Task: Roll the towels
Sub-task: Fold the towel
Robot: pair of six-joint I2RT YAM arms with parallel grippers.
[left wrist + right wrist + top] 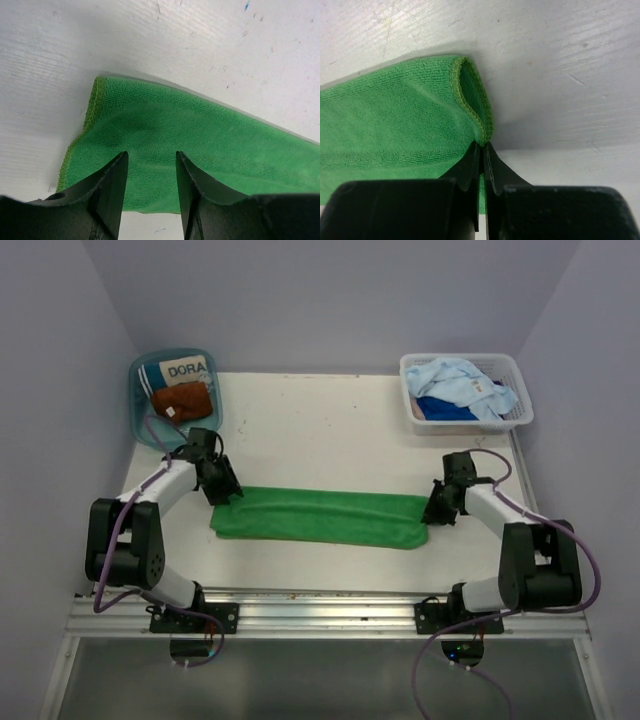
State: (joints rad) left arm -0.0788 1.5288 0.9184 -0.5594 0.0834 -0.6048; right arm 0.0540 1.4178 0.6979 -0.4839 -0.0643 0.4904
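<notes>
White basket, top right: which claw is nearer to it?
Right. The right claw grips the right end of the green towel, in front of the white basket; the left claw is over the towel's left end.

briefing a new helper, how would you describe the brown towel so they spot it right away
At the table's far left corner sits a blue tub. Inside, just in front of the white item printed DORA, lies the rust-brown towel. It is the only brown cloth in sight, plain and unprinted.

Top cam looked down over whole table [330,430]; wrist cams sat close over opposite ends of green towel [320,517], shared by all.
</notes>
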